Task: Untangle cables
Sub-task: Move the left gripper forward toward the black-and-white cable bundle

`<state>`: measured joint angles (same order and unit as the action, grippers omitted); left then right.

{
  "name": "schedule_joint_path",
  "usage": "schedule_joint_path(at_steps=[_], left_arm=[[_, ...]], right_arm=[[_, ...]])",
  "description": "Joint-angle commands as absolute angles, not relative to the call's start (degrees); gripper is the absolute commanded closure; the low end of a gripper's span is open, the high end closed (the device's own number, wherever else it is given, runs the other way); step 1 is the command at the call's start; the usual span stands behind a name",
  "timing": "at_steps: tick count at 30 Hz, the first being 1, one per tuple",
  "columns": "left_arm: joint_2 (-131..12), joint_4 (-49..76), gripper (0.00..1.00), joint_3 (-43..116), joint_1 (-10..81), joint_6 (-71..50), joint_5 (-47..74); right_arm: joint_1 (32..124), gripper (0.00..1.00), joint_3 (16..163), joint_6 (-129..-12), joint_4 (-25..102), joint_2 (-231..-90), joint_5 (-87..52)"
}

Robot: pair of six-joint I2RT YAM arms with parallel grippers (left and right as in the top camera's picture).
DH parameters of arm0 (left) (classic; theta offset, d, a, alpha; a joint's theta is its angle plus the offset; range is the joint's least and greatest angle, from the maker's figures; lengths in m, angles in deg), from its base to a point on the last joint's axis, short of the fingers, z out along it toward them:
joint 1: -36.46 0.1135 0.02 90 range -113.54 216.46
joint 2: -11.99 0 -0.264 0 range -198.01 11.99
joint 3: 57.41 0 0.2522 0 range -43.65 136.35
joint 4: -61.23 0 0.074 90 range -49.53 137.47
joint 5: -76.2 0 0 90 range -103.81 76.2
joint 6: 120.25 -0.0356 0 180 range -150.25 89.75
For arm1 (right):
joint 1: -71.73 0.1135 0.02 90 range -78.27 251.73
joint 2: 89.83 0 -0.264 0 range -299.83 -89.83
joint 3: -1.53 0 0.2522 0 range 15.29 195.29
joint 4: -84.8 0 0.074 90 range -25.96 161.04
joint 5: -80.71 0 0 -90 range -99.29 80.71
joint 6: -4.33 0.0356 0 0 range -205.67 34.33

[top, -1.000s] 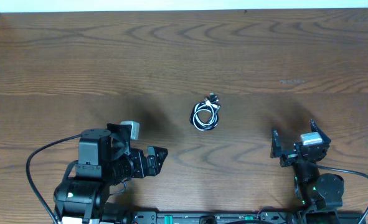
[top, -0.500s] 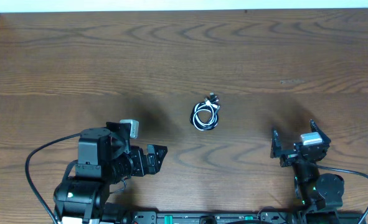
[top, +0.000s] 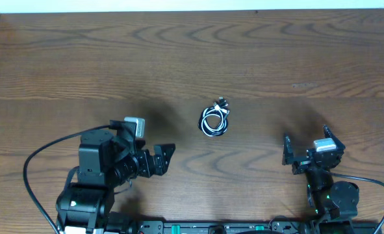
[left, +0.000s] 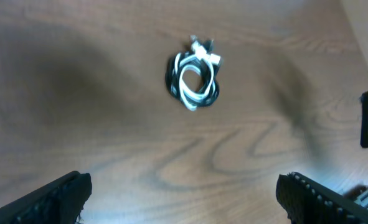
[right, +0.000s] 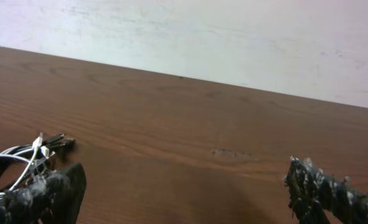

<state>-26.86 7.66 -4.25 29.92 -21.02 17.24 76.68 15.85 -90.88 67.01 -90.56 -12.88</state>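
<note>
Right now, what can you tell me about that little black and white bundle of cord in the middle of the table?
It is a small bundle of two thin cords, one white and one black, wound together into a single round coil. Small plug ends stick out at its far edge. It lies flat on the brown wooden table, and nothing else touches it.

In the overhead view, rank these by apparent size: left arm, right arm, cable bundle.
Largest: left arm.
Next: right arm, showing clearly less in frame.
Smallest: cable bundle.
The arms may sit nearer the camera, which would inflate them.
</note>
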Motion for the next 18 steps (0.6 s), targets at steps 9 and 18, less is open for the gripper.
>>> schedule_joint_path(at_steps=[9,18], left_arm=[[-34.16,9.12,0.06,-0.28,27.45,-20.97,14.73],[-43.30,9.19,0.06,2.57,15.84,-21.39,-1.86]], right_arm=[[76.96,0.01,15.61,-90.44,66.96,-90.47,-12.62],[76.96,0.01,15.61,-90.44,66.94,-90.47,-12.64]])
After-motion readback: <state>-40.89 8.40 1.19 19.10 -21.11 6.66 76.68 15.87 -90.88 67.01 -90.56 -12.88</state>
